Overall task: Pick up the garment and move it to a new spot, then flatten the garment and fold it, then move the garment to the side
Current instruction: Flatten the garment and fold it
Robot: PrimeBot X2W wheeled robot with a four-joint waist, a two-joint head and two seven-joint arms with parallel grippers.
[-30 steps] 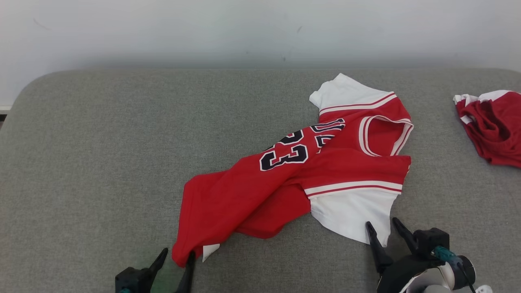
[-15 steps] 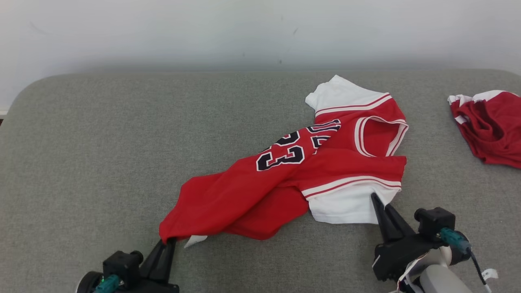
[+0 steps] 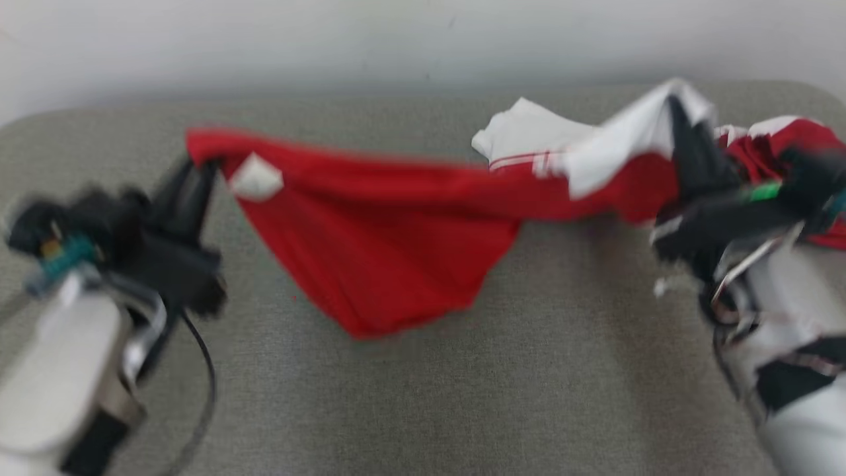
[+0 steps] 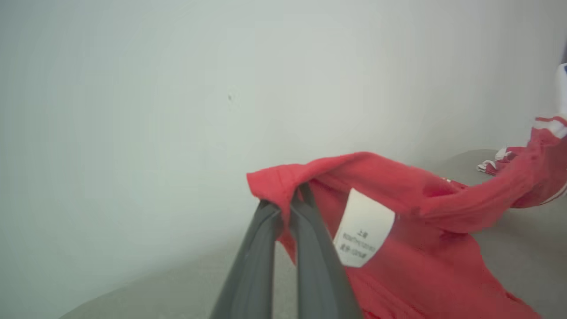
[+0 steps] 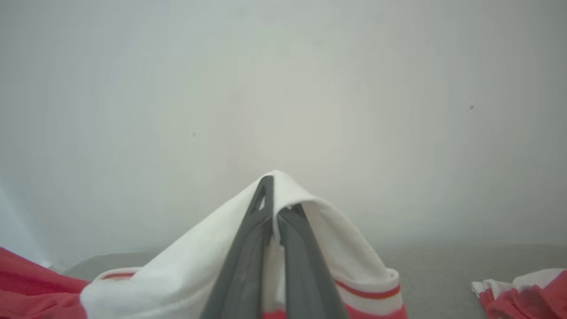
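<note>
**Jersey slung between both grippers**

We hold the jersey (image 3: 396, 218) above the pad (image 3: 462, 396), its long axis running left to right. Our left gripper (image 3: 200, 168) is clamped on a red corner beside the label (image 3: 255, 180). Our right gripper (image 3: 681, 112) is pinched on a white sleeve (the head view is blurred, but both wrist views show the fingers closed on cloth). The red body sags to a point near the pad's middle. A red-and-white heap (image 3: 786, 142) lies at the right edge, just behind our right gripper. Bare pad lies in front and to the left.
</note>
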